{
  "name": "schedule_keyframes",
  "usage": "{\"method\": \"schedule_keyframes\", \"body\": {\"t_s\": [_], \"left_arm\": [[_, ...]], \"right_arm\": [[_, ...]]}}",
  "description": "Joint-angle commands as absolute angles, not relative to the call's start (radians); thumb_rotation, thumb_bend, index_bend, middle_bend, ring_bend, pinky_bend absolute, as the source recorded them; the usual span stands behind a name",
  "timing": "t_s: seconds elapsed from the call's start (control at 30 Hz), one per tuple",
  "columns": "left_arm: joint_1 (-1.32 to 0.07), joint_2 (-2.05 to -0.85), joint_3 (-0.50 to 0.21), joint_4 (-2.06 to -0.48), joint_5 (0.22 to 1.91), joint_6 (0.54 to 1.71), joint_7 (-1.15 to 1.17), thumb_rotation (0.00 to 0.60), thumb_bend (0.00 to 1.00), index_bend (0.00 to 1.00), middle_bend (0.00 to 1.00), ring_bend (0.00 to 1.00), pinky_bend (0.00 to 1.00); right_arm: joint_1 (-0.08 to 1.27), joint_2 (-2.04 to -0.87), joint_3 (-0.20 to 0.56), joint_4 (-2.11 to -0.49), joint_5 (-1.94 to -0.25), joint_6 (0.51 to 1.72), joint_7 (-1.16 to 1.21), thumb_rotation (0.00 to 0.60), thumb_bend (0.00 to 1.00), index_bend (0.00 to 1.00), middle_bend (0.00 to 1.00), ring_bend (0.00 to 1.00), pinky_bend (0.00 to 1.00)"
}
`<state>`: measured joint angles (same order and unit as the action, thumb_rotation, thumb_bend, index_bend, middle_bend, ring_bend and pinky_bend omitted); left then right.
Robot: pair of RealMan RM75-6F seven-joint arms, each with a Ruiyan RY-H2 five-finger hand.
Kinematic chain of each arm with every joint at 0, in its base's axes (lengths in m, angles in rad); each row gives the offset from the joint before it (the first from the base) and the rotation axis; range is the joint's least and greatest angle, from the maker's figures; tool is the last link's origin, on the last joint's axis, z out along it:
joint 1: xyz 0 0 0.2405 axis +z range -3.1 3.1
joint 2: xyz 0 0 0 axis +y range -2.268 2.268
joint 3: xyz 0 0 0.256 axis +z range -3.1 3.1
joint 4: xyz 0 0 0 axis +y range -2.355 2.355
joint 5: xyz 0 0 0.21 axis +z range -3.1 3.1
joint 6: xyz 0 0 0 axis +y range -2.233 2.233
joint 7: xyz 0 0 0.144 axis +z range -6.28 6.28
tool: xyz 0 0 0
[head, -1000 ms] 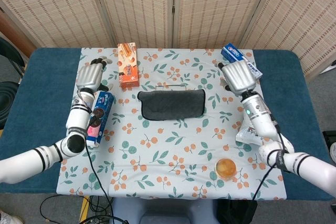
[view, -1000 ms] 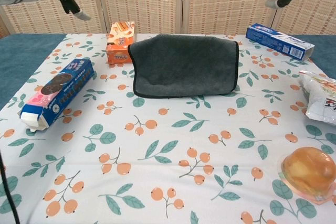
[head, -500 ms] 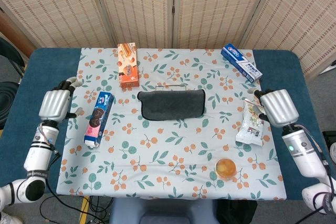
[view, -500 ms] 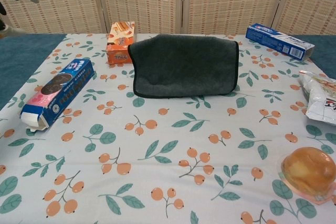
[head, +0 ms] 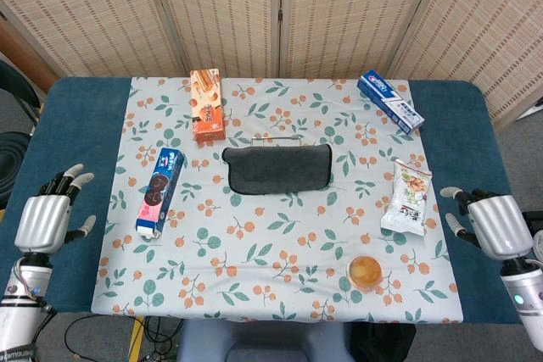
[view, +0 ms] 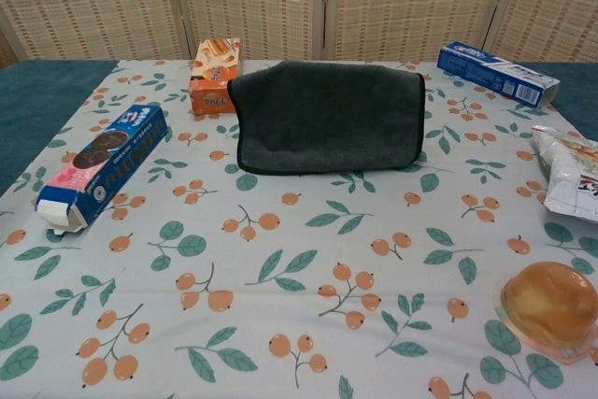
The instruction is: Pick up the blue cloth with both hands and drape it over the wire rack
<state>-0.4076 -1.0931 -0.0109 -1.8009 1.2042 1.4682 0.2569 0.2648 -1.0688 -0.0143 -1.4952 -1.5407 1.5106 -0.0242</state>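
The dark blue-grey cloth (head: 277, 168) hangs over the wire rack in the middle of the table; in the chest view the cloth (view: 327, 116) covers the rack like a tent. A thin bit of the rack's wire (head: 277, 136) shows just behind the cloth. My left hand (head: 45, 219) is far off at the table's left front edge, fingers spread, holding nothing. My right hand (head: 495, 224) is at the right front edge, also empty with fingers apart. Neither hand shows in the chest view.
An orange biscuit box (head: 206, 105) stands behind-left of the cloth, a blue cookie pack (head: 159, 192) to its left. A toothpaste box (head: 389, 100) lies at the back right, a snack bag (head: 408, 197) at the right, a jelly cup (head: 365, 272) near the front.
Both hands have pulled back from beside the rack, outward and toward the front corners of the table, and left the chest view. The cloth stays draped on the rack.
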Motion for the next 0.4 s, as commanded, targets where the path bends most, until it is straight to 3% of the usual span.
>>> {"method": "schedule_keyframes", "body": {"t_s": [0.03,0.4], "left_arm": [[-0.357,-1.115,0.017,-1.788,1.258,1.522,0.252,0.6,0.27,0.19,0.13,0.14,0.24],[-0.25,-1.155,0.045,-1.784,1.346,1.594,0.286,0.6,0.27,0.19,0.13,0.14,0.22]], "right_arm": [[0.207,-1.076,-0.03,-1.481,-1.543,1.558,-0.01,0.6,0.33,0.37,0.61,0.56,0.71],[0.123,-1.083,-0.033,-1.488,-1.545,1.604,-0.01,0.6,0.33,0.37,0.61,0.56,0.67]]}}
